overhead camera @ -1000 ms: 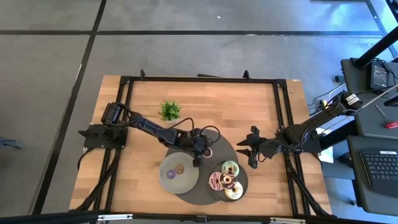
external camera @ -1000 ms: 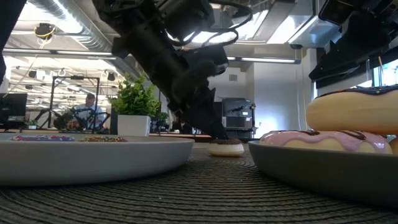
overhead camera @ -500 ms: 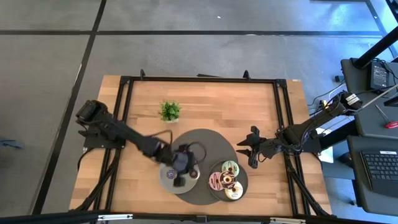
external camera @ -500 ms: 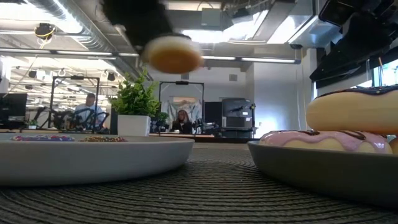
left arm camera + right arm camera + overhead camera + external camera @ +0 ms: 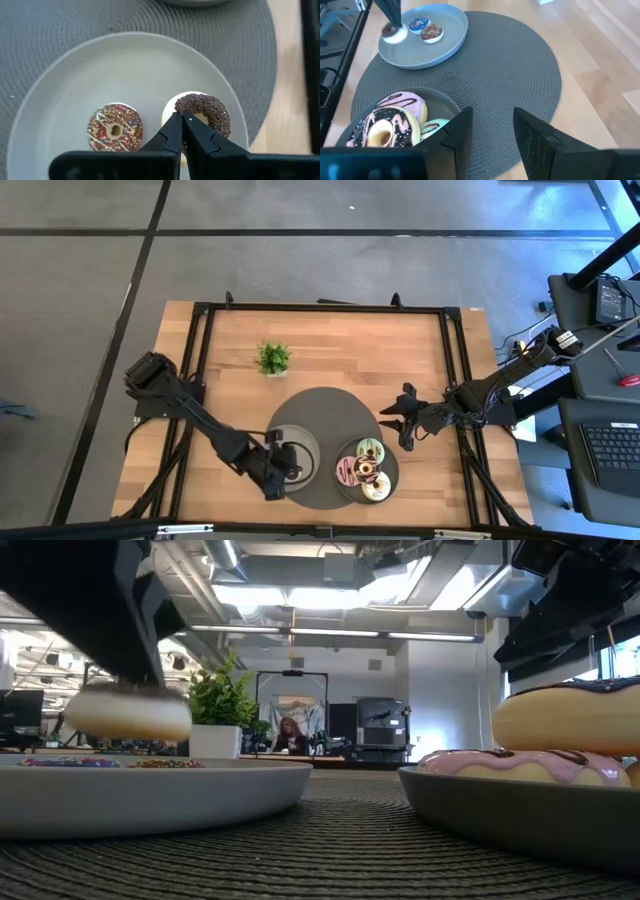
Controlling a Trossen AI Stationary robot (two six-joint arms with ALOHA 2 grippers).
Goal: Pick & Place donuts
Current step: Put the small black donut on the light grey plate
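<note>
My left gripper is shut on a small chocolate-sprinkled donut, which hangs over the near-left rim of the left grey plate. On that plate lie a tiny brown sprinkled donut and a tiny blue-topped one. The right plate holds pink-striped, chocolate-drizzled and green donuts. My right gripper waits open, right of the round mat, with nothing between its fingers. My left gripper pinches the donut's ring on the side nearest the wrist between its two shut fingertips. The fingers come slanting down from the table's left. The donut hangs level, iced top up, a little above the plate.
Both plates sit on a round dark woven mat. A small potted plant stands at the back left on the wooden table. Black frame rails run along the table's edges.
My left gripper has lifted the small donut off the mat between the plates and swung it toward the table's near-left, over the left plate. The donut rose clear of the mat, then came lower above the plate. The gripper stayed shut.
</note>
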